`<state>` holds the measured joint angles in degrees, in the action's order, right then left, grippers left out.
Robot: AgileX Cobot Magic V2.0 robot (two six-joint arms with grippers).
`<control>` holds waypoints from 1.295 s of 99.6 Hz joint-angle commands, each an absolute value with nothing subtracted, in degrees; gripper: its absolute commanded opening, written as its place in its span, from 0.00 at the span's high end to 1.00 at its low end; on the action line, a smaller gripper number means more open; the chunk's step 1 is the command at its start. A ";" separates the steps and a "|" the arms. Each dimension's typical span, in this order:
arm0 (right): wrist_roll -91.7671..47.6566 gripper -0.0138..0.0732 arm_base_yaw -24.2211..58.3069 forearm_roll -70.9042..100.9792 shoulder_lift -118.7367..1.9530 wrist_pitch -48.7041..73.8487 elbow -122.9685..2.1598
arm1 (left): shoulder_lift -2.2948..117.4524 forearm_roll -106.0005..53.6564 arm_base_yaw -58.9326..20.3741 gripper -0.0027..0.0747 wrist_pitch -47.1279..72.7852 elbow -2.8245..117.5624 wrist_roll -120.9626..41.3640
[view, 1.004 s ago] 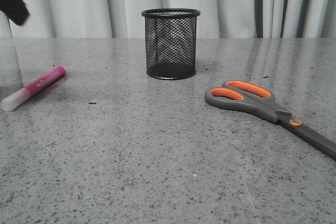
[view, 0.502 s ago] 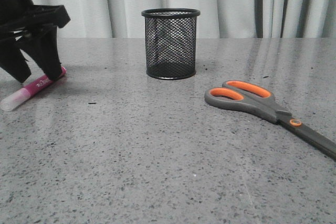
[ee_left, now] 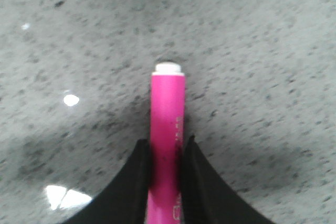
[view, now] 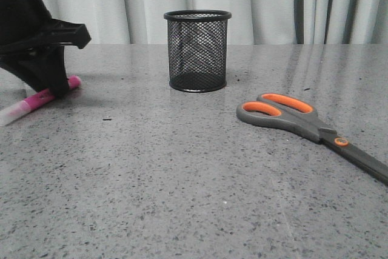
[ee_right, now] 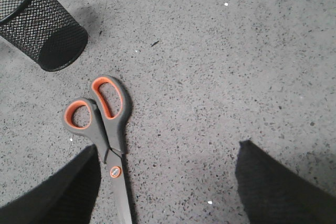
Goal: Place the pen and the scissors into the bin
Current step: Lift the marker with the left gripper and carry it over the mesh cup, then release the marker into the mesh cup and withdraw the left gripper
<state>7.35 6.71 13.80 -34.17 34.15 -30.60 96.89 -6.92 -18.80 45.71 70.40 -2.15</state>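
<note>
The magenta pen lies on the grey table at the far left, its whitish cap toward the front. My left gripper is down on it. In the left wrist view the two black fingers press both sides of the pen, so the left gripper is shut on it. The black mesh bin stands upright at the back middle. The scissors lie flat at the right. My right gripper is open above the table, with the scissors beside one finger and the bin farther off.
Grey speckled table with a pale curtain behind its far edge. A small dark speck lies between the pen and the bin.
My left gripper came down from the upper left onto the pen and closed on it. The pen's pink end shifted slightly. The scissors and bin have not moved.
</note>
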 commanded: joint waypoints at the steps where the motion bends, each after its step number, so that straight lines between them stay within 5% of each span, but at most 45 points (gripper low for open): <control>1: 6.62 0.28 6.52 13.63 -34.64 31.07 -32.75 | 94.17 -11.54 -20.14 0.99 40.69 70.96 -3.67; 43: 6.62 0.28 6.52 13.63 -34.64 30.05 -32.75 | 82.37 -22.30 -35.40 0.99 -12.90 70.96 -5.64; 81: 6.62 0.28 6.52 13.63 -34.64 29.41 -32.75 | 96.52 -22.30 -40.01 0.99 -28.14 70.96 -5.52; 111: 6.62 0.28 6.52 12.52 -34.64 29.89 -32.75 | 99.50 -22.30 -40.85 0.98 -25.96 70.96 -5.52; 118: 6.62 0.28 6.52 12.43 -34.64 29.89 -32.75 | 99.39 -22.30 -40.85 0.91 -25.96 70.96 -5.52; 129: 6.62 0.28 6.52 12.26 -34.64 29.89 -32.75 | 98.75 -22.30 -40.85 0.60 -25.96 70.96 -5.52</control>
<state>7.29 6.71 12.78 -34.17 33.64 -30.60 102.19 -22.59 -40.45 -21.88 69.25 -5.61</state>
